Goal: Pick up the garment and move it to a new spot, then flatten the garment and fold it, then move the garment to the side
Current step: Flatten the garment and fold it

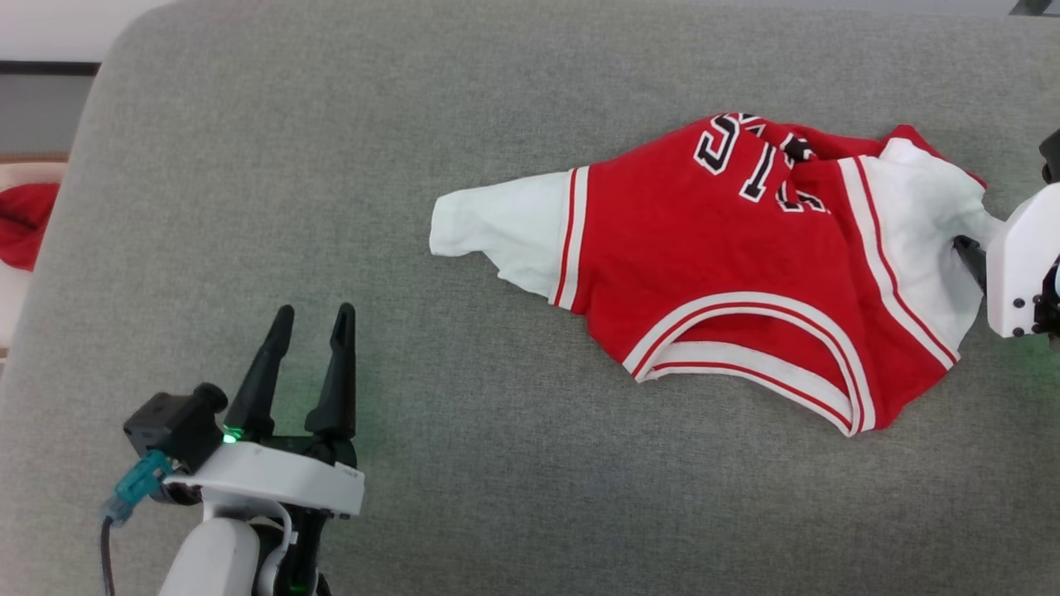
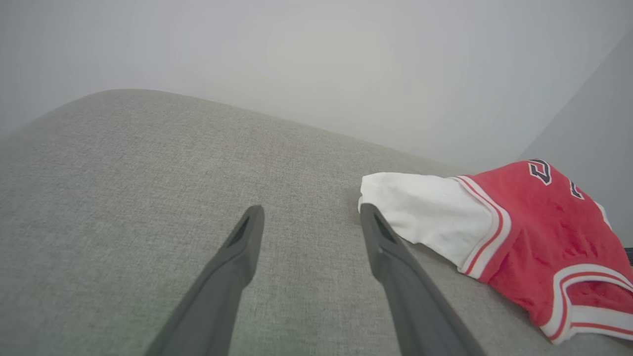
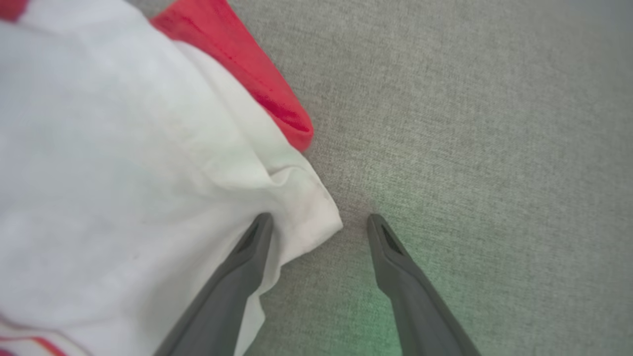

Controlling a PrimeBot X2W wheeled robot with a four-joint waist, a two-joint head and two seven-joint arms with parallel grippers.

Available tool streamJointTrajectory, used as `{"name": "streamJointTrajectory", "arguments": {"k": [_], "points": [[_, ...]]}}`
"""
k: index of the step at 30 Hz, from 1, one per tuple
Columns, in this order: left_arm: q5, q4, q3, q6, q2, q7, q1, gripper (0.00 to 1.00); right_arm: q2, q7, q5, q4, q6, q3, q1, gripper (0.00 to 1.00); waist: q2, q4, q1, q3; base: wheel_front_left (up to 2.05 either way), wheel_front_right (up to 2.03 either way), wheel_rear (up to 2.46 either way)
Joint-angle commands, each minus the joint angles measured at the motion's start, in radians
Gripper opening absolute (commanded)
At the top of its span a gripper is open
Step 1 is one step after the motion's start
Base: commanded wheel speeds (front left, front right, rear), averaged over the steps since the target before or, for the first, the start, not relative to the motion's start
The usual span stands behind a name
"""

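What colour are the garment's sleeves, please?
The garment has white sleeves; best in the head view.

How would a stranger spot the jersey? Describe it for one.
Start at the wide grey cushion. On its right half lies the jersey, rumpled. Unlike the plain red cloth beyond the cushion's left edge, it has white sleeves, striped trim and black white-outlined lettering.

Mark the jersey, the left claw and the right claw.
jersey (image 1: 704,240): head view, on its red body.
left claw (image 1: 315,310): head view, midway between its fingertips.
right claw (image 3: 319,217): right wrist view, midway between its fingertips.
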State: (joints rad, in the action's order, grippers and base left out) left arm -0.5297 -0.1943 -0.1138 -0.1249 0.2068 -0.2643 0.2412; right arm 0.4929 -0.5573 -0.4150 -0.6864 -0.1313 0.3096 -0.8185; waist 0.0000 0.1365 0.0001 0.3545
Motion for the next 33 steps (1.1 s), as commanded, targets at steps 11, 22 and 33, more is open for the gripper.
{"name": "streamJointTrajectory", "arguments": {"k": [11,22,33], "points": [[0.001,0.002,0.023,-0.006,-0.002,0.001,-0.001,1.00,0.017,0.014,-0.075,-0.004,0.001,0.036,-0.006,0.00,0.0000,-0.025,-0.0001,-0.005,0.00,0.00,0.00],[0.011,0.025,0.044,-0.007,0.012,0.001,-0.029,1.00,0.073,0.127,-0.093,0.077,0.001,-0.132,0.139,0.00,0.0000,-0.075,-0.0001,-0.032,0.00,0.00,0.00],[0.009,0.018,0.026,-0.007,0.035,0.014,-0.037,1.00,0.012,0.145,0.015,0.096,0.001,-0.326,0.250,0.21,0.0000,-0.095,-0.0001,-0.047,0.00,0.00,0.00]]}}
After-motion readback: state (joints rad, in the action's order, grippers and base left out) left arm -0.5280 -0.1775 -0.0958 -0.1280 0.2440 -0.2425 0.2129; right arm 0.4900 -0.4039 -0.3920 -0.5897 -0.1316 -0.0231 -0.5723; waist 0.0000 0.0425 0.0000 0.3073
